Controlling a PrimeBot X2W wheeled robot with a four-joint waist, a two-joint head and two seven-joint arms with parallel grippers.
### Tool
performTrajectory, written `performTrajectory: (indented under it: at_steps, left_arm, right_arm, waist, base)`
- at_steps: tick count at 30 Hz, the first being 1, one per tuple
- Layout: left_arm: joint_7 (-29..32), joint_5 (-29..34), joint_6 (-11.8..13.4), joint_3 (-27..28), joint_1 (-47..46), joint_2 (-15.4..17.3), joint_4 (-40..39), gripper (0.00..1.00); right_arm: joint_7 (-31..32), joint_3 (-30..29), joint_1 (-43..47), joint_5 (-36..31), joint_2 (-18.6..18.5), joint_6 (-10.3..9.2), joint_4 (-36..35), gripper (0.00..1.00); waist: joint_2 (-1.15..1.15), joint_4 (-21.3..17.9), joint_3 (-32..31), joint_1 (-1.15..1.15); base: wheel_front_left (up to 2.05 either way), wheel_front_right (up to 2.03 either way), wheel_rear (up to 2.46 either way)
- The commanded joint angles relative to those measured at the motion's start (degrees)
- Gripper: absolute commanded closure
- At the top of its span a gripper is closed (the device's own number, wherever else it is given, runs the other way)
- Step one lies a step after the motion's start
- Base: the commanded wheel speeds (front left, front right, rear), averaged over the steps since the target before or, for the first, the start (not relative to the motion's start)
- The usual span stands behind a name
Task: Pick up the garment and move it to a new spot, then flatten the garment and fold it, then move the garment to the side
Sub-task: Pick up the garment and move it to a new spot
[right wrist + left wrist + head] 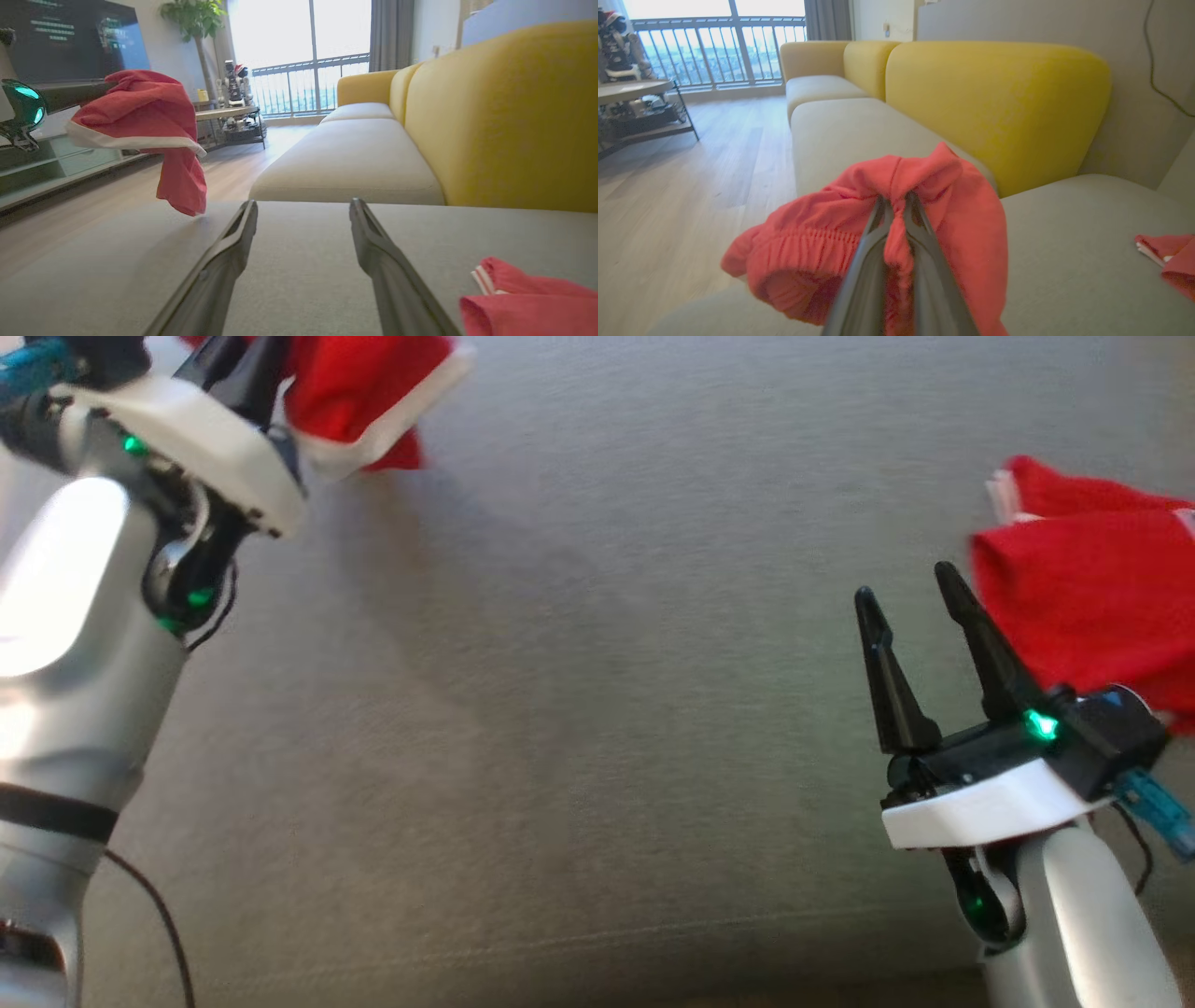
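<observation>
Your left gripper (896, 201) pinches the bunched red garment (808, 252), white-trimmed hem dangling; your right gripper (910, 586) stands open, empty.

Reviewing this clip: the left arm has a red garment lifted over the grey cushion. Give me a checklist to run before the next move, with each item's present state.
1. Grip: left gripper shut on the held garment: ok.
2. Clearance: held garment's hanging tip off the grey cushion: cannot tell.
3. Free arm: right gripper open, holding nothing: ok.
4. Set-down spot: middle of the grey cushion bare: ok.
5. Separation: second red garment apart from the right gripper's fingers: cannot tell; it lies close beside them.
</observation>
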Motion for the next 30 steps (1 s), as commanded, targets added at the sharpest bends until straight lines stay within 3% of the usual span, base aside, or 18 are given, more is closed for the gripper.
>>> performTrajectory:
  at_steps: [1,9,14,22,30]
  left_arm:
    - [-0.06,-0.27,0.8,2.47,-1.92,2.6,-4.14,1.0]
    - [-0.42,0.83,6.09,-0.16,7.91,2.14,-19.49,1.0]
    - [-1.6,2.01,8.56,-4.46,15.67,-0.98,-19.62,1.0]
    - [-3.9,4.3,5.54,-12.12,21.62,-6.8,-11.12,1.0]
    - [-5.01,4.94,2.85,-16.06,24.82,-9.0,-9.58,1.0]
  right_arm:
    - [-0.37,1.22,0.57,0.73,0.29,-0.02,-2.73,0.0]
    - [-0.37,0.45,3.06,2.68,0.29,-0.02,-6.46,0.0]
    - [-0.37,0.53,3.78,2.68,0.29,-0.02,-7.15,0.0]
    - [-0.37,1.69,4.21,1.51,0.29,-0.02,-6.92,0.0]
    - [-0.37,1.38,4.98,0.72,0.29,-0.02,-6.45,0.0]
  waist:
    - [0.0,-5.12,-2.36,0.01]
    - [0.0,-12.05,-2.44,0.01]
    - [0.0,-13.28,-1.55,0.01]
    - [0.0,-12.37,-0.56,0.01]
    - [0.0,-9.17,-1.34,0.01]
  base:
    - [0.0,0.0,0.0]
    - [0.0,0.0,0.0]
    - [0.0,0.0,0.0]
    - [0.0,0.0,0.0]
    - [0.0,0.0,0.0]
